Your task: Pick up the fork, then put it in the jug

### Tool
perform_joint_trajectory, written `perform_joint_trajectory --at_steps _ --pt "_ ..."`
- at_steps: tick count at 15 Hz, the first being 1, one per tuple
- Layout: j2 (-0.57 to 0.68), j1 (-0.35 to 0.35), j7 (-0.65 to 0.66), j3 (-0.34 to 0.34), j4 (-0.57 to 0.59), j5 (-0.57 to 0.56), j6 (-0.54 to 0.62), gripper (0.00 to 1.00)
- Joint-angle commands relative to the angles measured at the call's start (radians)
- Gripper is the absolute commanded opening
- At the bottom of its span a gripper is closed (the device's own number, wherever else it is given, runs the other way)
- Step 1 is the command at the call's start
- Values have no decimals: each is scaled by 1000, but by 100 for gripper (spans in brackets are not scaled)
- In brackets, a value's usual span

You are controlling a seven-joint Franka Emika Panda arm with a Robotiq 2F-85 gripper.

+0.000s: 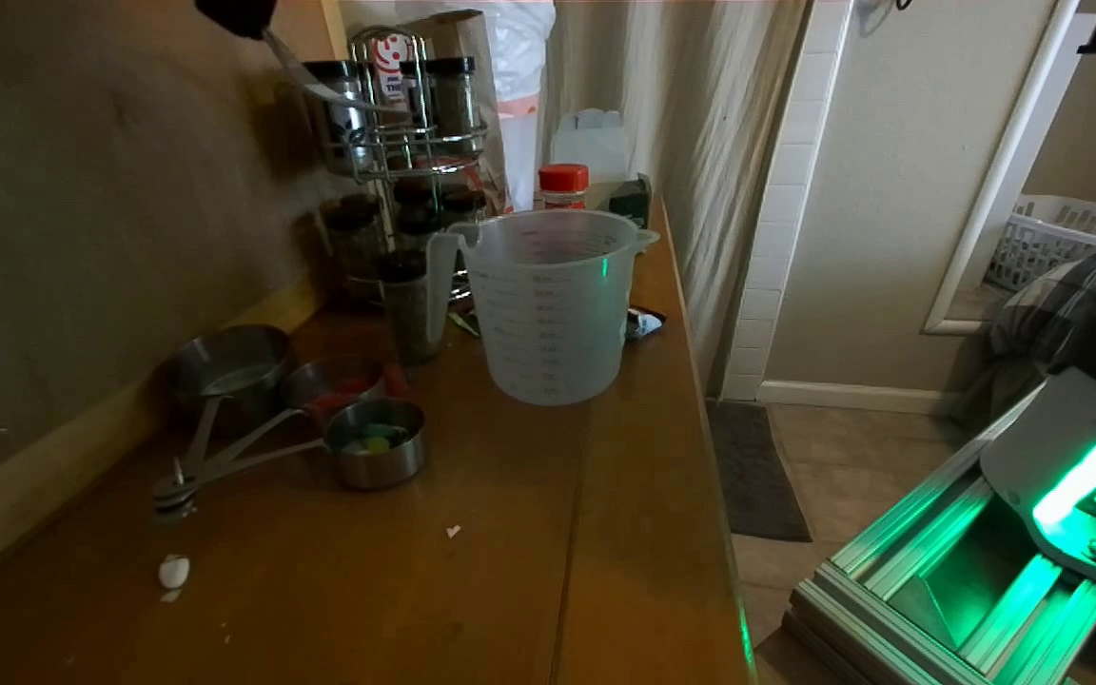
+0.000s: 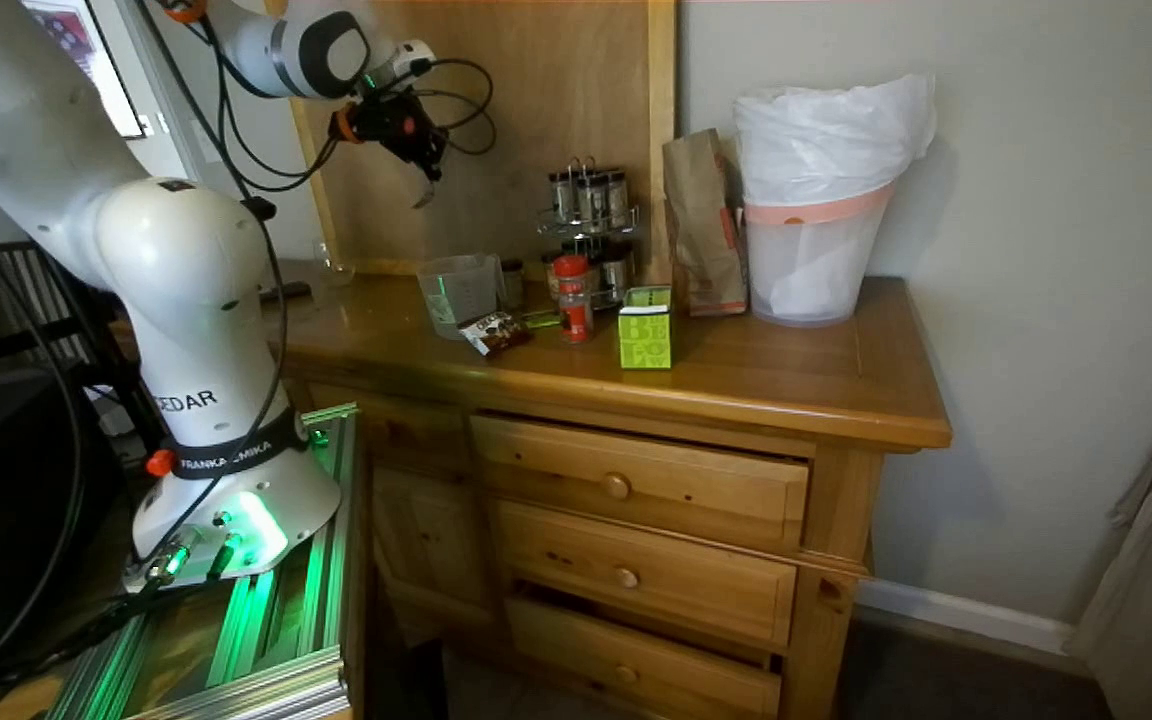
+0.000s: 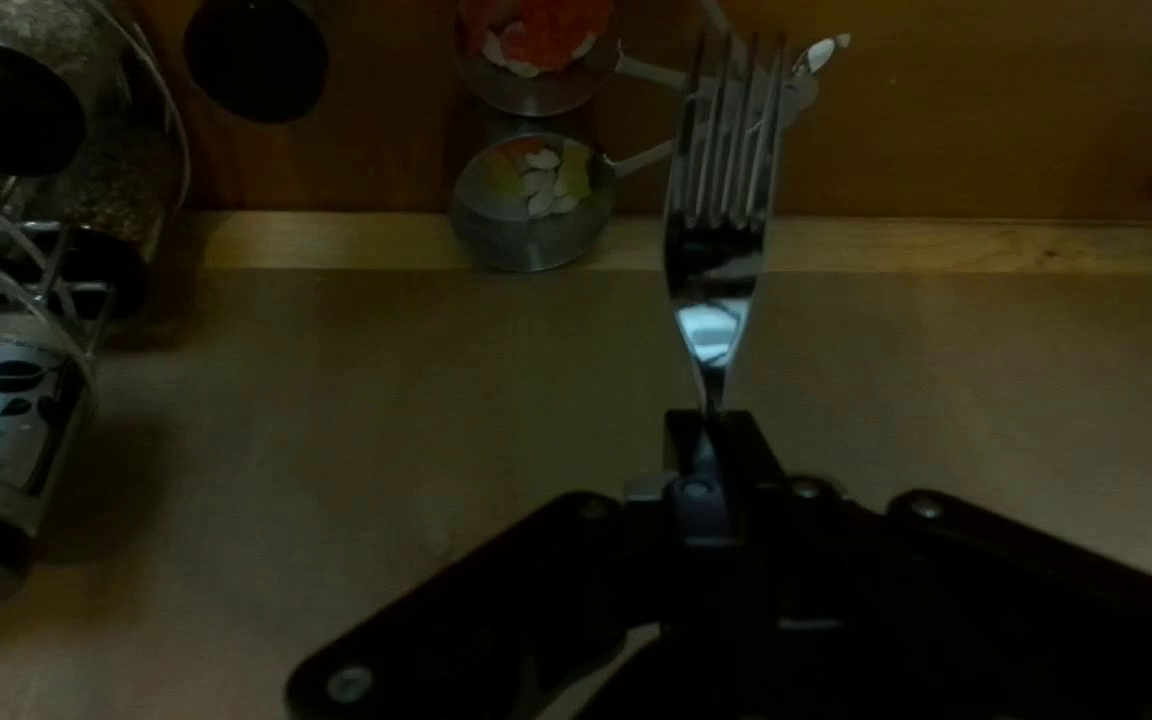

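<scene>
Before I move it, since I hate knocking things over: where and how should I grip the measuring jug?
Probably by the handle, from above: the measuring jug stands upright, the handle jutting out near its top; in an exterior view a black-lidded spice jar stands close behind that handle, crowding a sideways approach.

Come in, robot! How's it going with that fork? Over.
Gripper holding fork. Fork aloft, not yet in jug. Jug's top open; spice jar close beside it.
</scene>
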Motion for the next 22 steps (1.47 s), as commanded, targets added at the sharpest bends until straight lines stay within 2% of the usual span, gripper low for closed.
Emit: perform_joint_trajectory --at_steps 1,2,3,4,5,6,7,9,10,11,17,22 --pt "-132 263 -264 -219 -154 209 69 2" --pt "-181 316 -315 -276 -202 232 82 2" --pt "-228 326 -360 -291 -243 267 93 2" --pt "-265 302 -337 -293 -282 241 94 2" --pt "-177 210 -328 -237 -178 236 58 2" --pt "-191 222 -317 -243 -201 219 58 2" --pt "-182 257 -307 -268 -201 214 71 7" --pt "-184 235 -308 -258 -196 214 66 7" --pt "-161 253 -253 -283 -195 143 102 2" --pt "-158 227 -303 -264 -194 199 110 2" --pt "-117 206 -345 -367 -195 249 208 2" --pt "-70 179 -383 -405 -195 241 155 2"
